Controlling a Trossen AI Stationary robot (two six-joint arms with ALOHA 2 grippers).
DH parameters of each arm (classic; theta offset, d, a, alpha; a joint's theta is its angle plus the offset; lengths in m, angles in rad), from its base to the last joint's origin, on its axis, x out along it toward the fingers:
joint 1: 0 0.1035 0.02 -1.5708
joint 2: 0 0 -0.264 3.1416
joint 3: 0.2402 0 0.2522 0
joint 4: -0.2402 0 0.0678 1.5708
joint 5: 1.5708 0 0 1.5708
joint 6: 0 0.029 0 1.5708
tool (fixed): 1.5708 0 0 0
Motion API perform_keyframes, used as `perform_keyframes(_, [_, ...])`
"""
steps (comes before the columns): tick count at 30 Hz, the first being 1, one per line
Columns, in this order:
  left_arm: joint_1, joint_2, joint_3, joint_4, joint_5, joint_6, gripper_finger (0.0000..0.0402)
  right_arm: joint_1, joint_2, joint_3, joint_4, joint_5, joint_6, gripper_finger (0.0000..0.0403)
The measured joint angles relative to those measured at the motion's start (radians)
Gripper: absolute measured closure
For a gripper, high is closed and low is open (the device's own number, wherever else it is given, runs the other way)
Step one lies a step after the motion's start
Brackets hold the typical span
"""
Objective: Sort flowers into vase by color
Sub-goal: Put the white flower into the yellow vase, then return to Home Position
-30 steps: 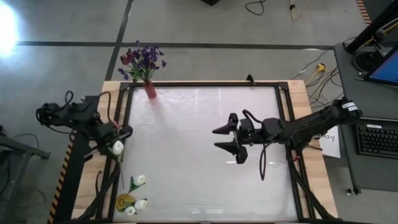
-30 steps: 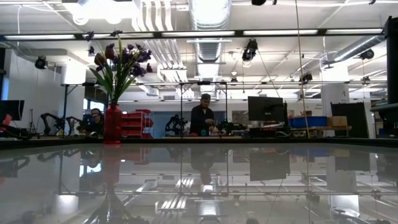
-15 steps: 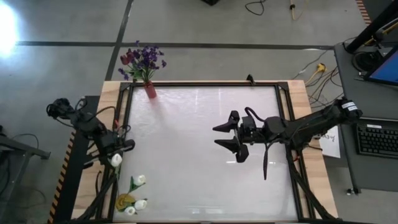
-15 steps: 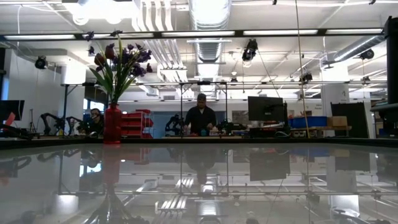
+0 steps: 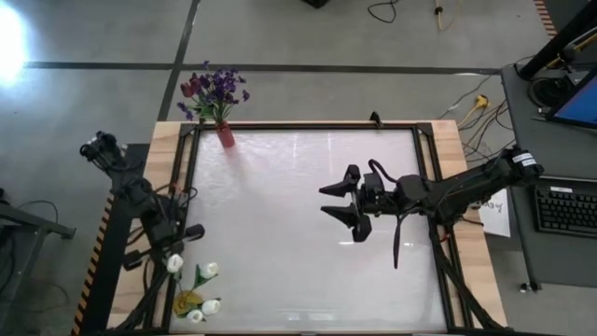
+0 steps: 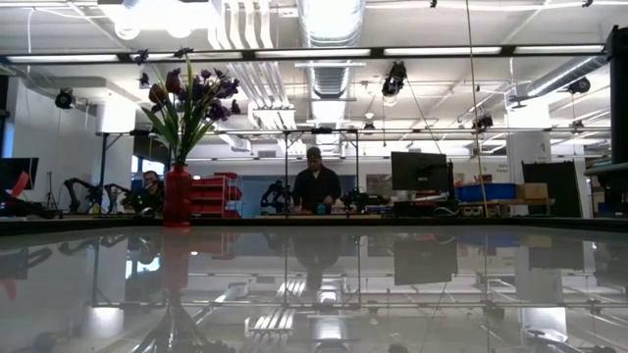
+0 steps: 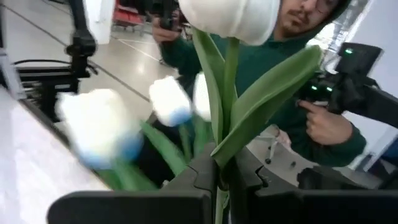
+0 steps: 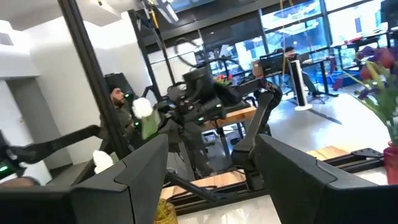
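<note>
Glass table [image 5: 298,233], left gripper [image 5: 174,252] half-hiding white tulip [image 5: 174,264]

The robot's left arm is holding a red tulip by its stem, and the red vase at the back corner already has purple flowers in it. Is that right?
Not quite. The tulip pinched in the left gripper is white, not red, as the left wrist view shows. The rest holds: the grip is on the stem, and the red vase at the back corner has purple flowers in it.

Red vase [image 6: 178,195] of purple flowers [image 6: 186,98], left
</note>
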Motion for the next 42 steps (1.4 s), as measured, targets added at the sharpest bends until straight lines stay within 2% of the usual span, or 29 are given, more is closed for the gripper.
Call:
perform_keyframes(8, [-0.177, 0.093, 0.041, 0.011, -0.214, 0.012, 0.0401, 0.000, 0.000, 0.000, 0.000, 0.006, -0.003, 0.0168])
perform_keyframes(11, [-0.233, 0.133, 0.066, 0.009, -0.321, -0.035, 0.0395, 0.000, 0.000, 0.001, 0.000, 0.004, -0.011, 0.0167])
perform_keyframes(18, [-0.325, 0.266, 0.163, -0.087, -0.477, -0.236, 0.0347, -0.008, 0.006, 0.002, -0.036, 0.001, -0.012, 0.0135])
perform_keyframes(22, [-0.349, 0.340, 0.240, -0.162, -0.503, -0.323, 0.0313, -0.028, 0.007, 0.002, -0.045, 0.005, -0.011, 0.0107])
perform_keyframes(29, [-0.378, 0.438, 0.412, -0.428, -0.502, -0.512, 0.0281, -0.050, 0.007, 0.002, -0.056, 0.005, -0.012, 0.0071])
perform_keyframes(35, [-0.405, 0.491, 0.538, -0.729, -0.503, -0.772, 0.0284, -0.048, 0.007, 0.002, -0.091, 0.005, -0.037, 0.0057])
perform_keyframes(42, [-0.425, 0.510, 0.610, -1.093, -0.580, -0.972, 0.0292, -0.049, 0.007, 0.002, -0.181, 0.005, -0.026, 0.0055])
